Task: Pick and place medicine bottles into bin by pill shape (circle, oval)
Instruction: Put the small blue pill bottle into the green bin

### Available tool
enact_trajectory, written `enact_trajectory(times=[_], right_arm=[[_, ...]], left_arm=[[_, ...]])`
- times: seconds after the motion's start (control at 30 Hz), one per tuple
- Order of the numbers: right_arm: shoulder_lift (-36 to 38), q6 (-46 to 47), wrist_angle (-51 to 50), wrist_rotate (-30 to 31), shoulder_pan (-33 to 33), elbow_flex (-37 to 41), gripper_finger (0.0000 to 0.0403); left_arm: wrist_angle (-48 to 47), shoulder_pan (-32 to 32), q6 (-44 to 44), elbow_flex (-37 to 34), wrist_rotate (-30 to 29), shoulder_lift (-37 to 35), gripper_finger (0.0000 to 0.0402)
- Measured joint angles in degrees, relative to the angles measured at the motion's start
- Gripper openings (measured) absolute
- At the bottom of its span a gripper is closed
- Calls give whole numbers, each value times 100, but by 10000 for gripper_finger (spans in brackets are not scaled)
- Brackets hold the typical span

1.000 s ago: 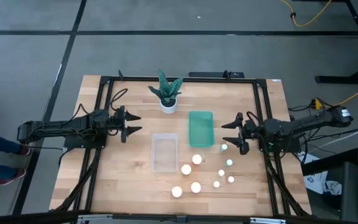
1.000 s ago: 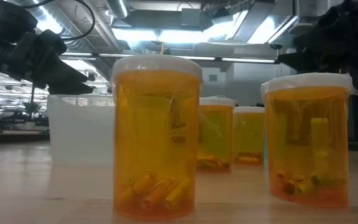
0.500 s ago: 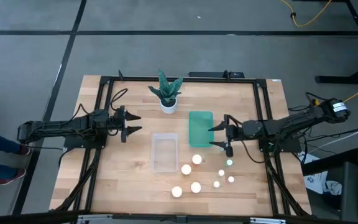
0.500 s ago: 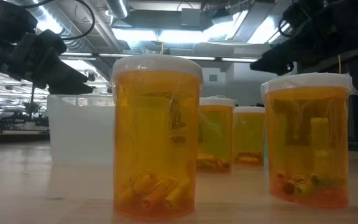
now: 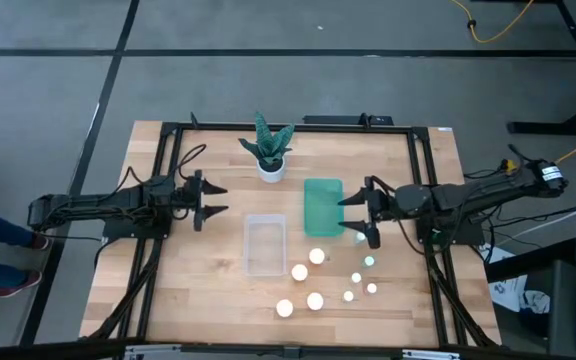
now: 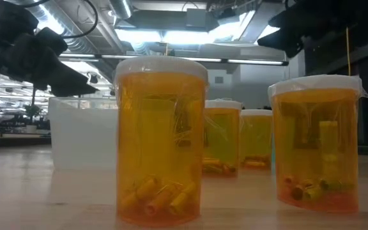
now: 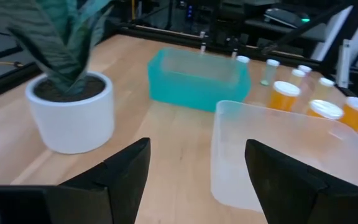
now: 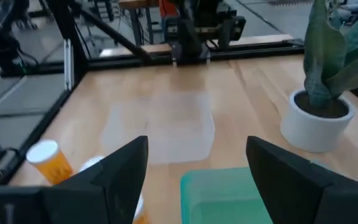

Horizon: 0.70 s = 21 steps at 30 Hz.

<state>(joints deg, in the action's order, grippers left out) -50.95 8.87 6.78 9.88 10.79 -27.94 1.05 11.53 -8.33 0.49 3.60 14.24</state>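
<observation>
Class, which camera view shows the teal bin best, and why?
The high view: the teal bin shows whole from above, right of the clear bin. The left wrist view shows its side, the right wrist view only one corner, and the low view nothing clear.

Light wood table (image 5: 218, 290) with plank grain, black frame rails around it. Teal-green bin (image 5: 323, 207) – translucent; second bin (image 5: 265, 244) clear, frosted white. Bottles (image 6: 161, 140) amber-orange with white caps, yellow-orange pills inside; from above the caps show as white dots, two of the smaller ones (image 5: 369, 261) tinted green. White pot (image 7: 73, 111), dark soil, plant (image 5: 269, 140) green with darker banding. Both arms black – fingers (image 7: 126, 174) too. Floor grey.
</observation>
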Motion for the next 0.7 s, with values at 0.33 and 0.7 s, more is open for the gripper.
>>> enact_trajectory(times=[0.33, 0.7], right_arm=[[124, 531, -562, -240, 2, 15, 273], [135, -253, -691, -238, -2, 15, 273]], left_arm=[[24, -248, 178, 0, 175, 0, 254], [21, -599, 146, 0, 157, 0, 254]])
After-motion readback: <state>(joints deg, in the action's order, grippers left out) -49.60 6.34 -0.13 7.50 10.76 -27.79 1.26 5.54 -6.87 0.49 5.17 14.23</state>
